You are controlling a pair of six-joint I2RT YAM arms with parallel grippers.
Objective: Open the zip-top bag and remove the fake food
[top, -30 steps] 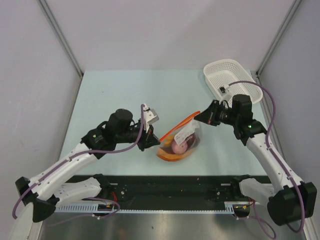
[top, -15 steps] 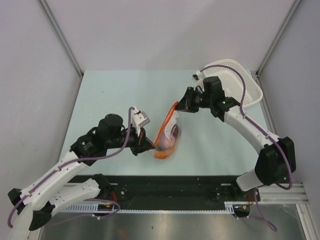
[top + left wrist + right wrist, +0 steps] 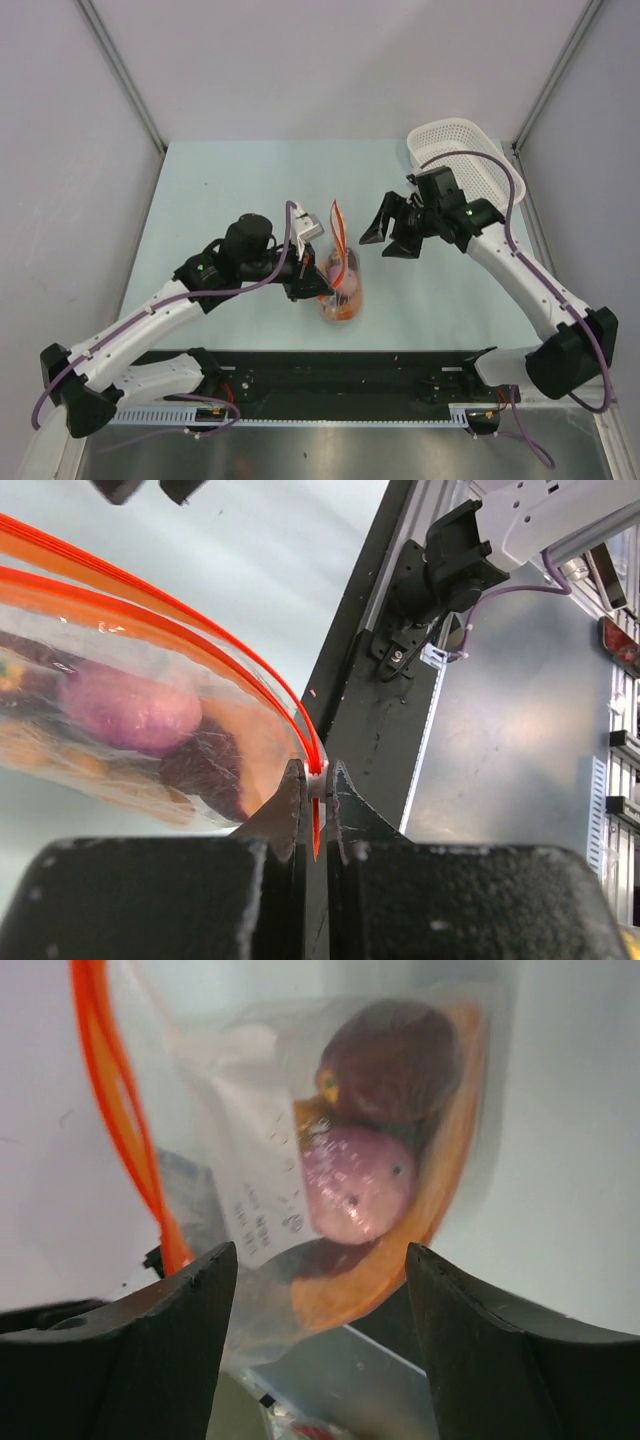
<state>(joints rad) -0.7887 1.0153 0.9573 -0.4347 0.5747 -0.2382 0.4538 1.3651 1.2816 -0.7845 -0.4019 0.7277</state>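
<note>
The clear zip-top bag [image 3: 341, 285] hangs from my left gripper [image 3: 322, 281], which is shut on its white slider end and orange zip strip [image 3: 316, 780]. The strip [image 3: 337, 228] stands up above the bag. Inside lies the fake food: a purple-pink bulb [image 3: 358, 1184], a dark maroon lump [image 3: 392, 1060] and orange pieces [image 3: 395, 1265]. My right gripper [image 3: 391, 244] is open a short way to the right of the bag, with nothing between its fingers [image 3: 165, 1320]. Through the left wrist view the bulb [image 3: 128, 708] shows behind the plastic.
A white perforated basket [image 3: 475, 150] stands at the back right corner of the pale table [image 3: 220, 190]. A black rail [image 3: 350, 385] runs along the near edge, just below the bag.
My right gripper has let go of the bag's zip strip, opened and drawn back to the right. The bag has swung down from my left gripper, its strip now standing upright.
</note>
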